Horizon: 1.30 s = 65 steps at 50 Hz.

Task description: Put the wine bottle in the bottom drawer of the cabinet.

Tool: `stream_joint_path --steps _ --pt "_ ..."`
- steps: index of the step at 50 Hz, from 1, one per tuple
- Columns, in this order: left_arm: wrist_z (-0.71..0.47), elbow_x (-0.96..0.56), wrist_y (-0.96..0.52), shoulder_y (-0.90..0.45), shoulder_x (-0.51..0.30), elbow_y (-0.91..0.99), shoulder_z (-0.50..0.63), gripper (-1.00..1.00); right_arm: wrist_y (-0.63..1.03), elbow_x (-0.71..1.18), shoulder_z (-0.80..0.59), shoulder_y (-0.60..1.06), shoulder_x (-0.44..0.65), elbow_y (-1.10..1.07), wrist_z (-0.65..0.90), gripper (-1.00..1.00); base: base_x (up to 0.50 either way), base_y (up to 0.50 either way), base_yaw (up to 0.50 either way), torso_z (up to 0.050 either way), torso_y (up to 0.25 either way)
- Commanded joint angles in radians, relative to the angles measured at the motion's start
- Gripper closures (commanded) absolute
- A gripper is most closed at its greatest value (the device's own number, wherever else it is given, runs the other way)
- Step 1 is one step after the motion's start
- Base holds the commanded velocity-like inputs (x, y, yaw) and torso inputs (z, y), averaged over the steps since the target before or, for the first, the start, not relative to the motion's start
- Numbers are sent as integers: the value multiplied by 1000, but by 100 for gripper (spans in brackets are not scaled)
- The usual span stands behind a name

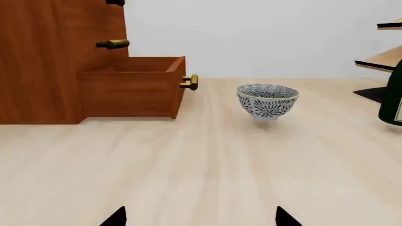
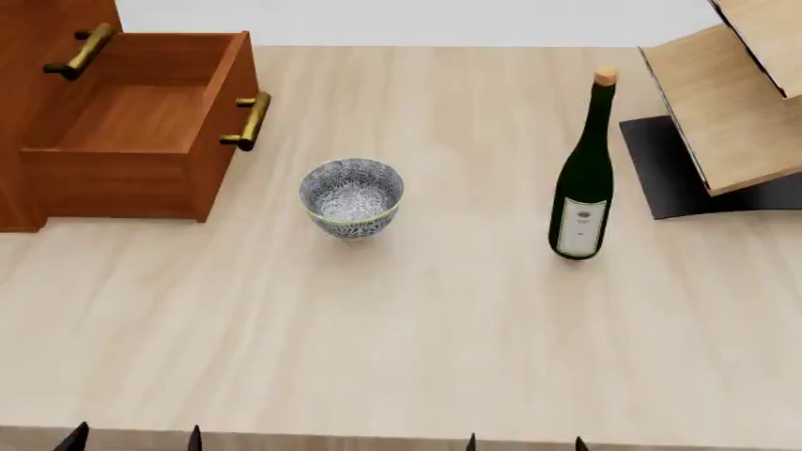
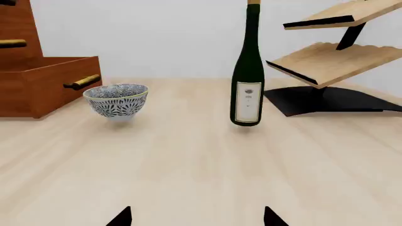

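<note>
Pale wood worktop (image 2: 414, 338) spread under everything. Reddish-brown cabinet (image 2: 32, 113) at ten o'clock in the head view, bottom drawer (image 2: 131, 122) pulled out and open, box bare inside, brass bar handle (image 2: 248, 120) on its front facing three o'clock. Second brass handle (image 2: 79, 52) on the drawer front above. Pale wood rack (image 2: 733, 94) on a black base (image 2: 683, 169) at two o'clock, solid shelves tilted. Wine bottle (image 2: 584, 164) upright on the worktop at one o'clock, dark green, cork on top, white label toward the camera, just beside the rack base and well apart from the drawer. Blue-and-white patterned bowl (image 2: 352, 197) upright at eleven o'clock, between drawer and bottle, nearer the drawer. Left hand (image 2: 135, 438) and right hand (image 2: 525, 442) low at the near edge, at seven and five o'clock, only dark fingertips showing; both spread wide, holding nothing, well apart from bottle and bowl.
</note>
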Motion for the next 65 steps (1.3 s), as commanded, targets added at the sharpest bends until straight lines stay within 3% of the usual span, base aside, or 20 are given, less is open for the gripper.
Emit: stream_joint_path --steps 1,11,22,28,31,33,34,37,39,40,43,45,49,50,52,57,64,65 --pt "-11 0 0 0 -10 0 11 -100 0 0 -13 0 9 0 13 -100 0 0 0 0 0" --pt "-71 -11 -49 13 -39 61 47 -100 34 20 -62 18 40 4 58 -100 0 0 0 0 0" --pt "-112 -21 -87 20 -59 125 65 -100 85 38 -83 13 61 -63 91 -100 0 0 0 48 55" --pt "-125 -26 19 15 -62 9 78 -100 117 45 -88 8 72 -100 107 -100 0 0 0 50 59" --pt "-135 -26 -68 19 -69 106 84 -100 121 49 -91 7 76 -106 112 -100 0 0 0 50 59" --pt "-136 -27 -8 18 -70 43 89 -100 123 53 -93 8 78 -105 115 -100 0 0 0 50 61" --pt "-143 -29 -105 15 -74 136 87 -100 128 57 -92 10 79 -103 116 -100 0 0 0 50 59" --pt "-152 -32 -134 16 -79 167 88 -100 137 63 -96 10 83 -111 118 -100 0 0 0 50 60" --pt "-151 -26 -42 19 -81 75 97 -100 145 67 -97 11 86 -120 121 -100 0 0 0 50 59" --pt "-154 -28 -113 17 -85 140 97 -100 144 70 -99 12 88 -121 118 -100 0 0 0 50 59" --pt "-160 -36 -14 18 -83 47 94 -100 151 76 -103 16 90 -123 121 -100 0 0 0 50 59" --pt "-163 -48 -138 10 -92 161 90 -100 166 80 -104 19 92 -138 125 -100 0 0 0 50 58" --pt "-173 -46 -126 6 -99 147 92 -100 212 87 -108 32 102 -179 132 -100 0 0 0 50 60" --pt "-178 -43 -196 -1 -106 214 93 -100 230 88 -113 36 105 -194 131 -100 0 0 0 10 0" --pt "-180 -42 -151 -2 -109 170 95 -100 270 93 -116 48 109 -223 133 -100 0 0 0 0 0" --pt "-188 -41 -322 -34 -130 325 97 -100 385 106 -120 81 126 -325 139 -100 0 0 0 0 0" --pt "-196 -28 -422 -83 -151 399 101 -100 491 98 -128 134 142 -416 159 -100 0 0 0 0 0" --pt "-195 -30 -556 -144 -159 489 94 -100 578 105 -124 186 149 -469 160 -100 0 0 0 0 0"
